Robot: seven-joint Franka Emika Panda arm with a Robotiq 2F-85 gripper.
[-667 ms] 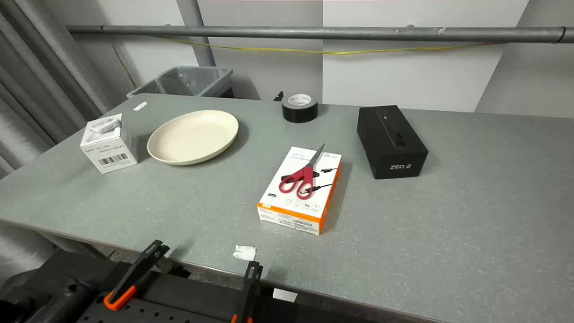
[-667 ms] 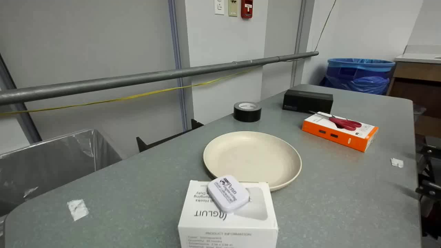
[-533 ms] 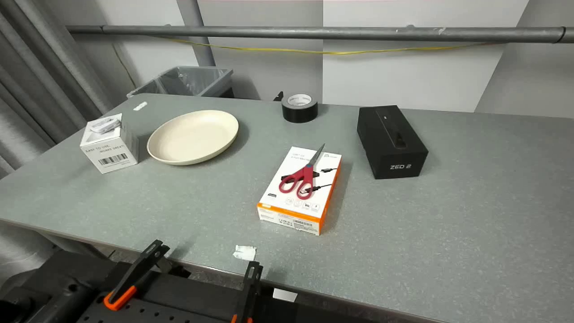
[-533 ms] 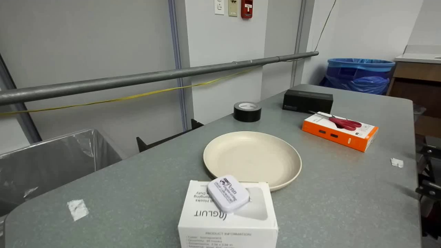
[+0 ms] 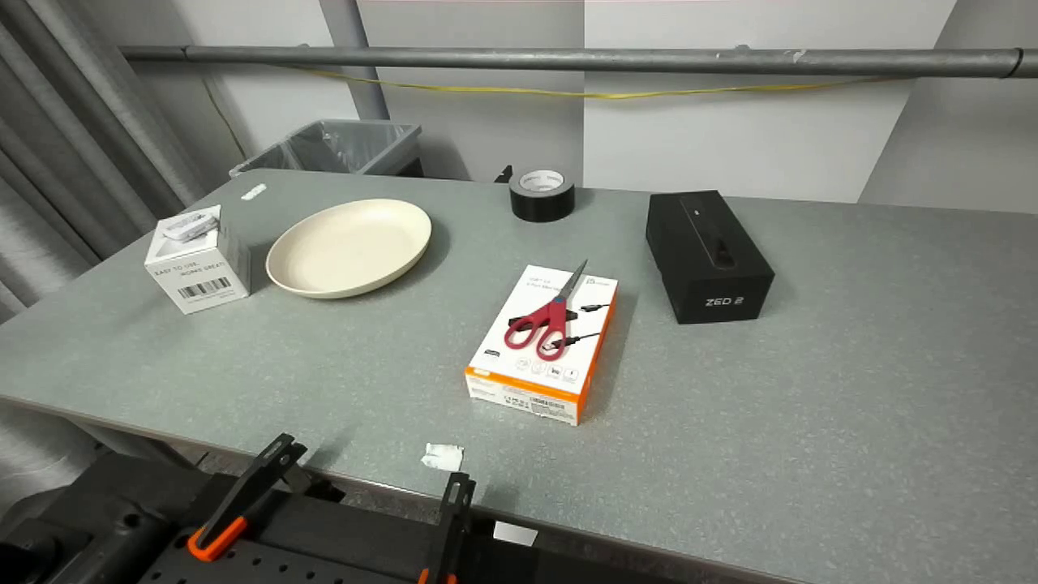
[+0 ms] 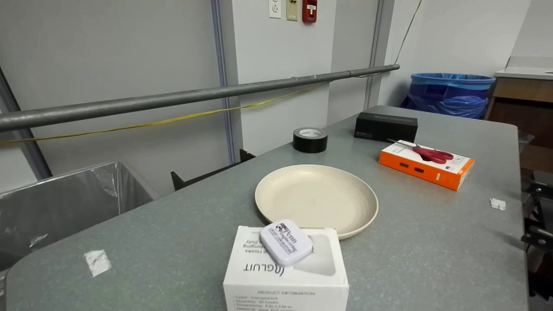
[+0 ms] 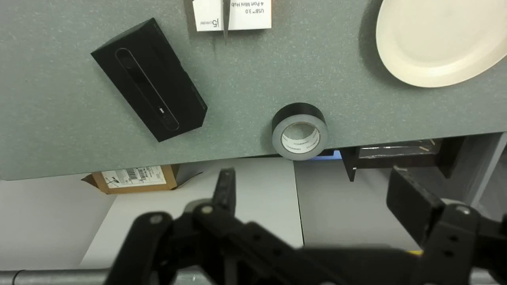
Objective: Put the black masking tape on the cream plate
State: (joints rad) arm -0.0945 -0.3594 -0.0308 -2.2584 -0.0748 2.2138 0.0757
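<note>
The black masking tape lies flat near the table's back edge, with its white core facing up. It also shows in an exterior view and in the wrist view. The cream plate stands on the table and holds nothing. It also shows in an exterior view and partly in the wrist view. My gripper is open in the wrist view, with nothing between its fingers. The tape appears beyond the fingertips, apart from them. The gripper is out of view in both exterior views.
A black ZED 2 box stands right of the tape. A white-orange package with red scissors on it lies nearer the front. A white box with a small white case stands beside the plate. A grey pipe runs behind the table.
</note>
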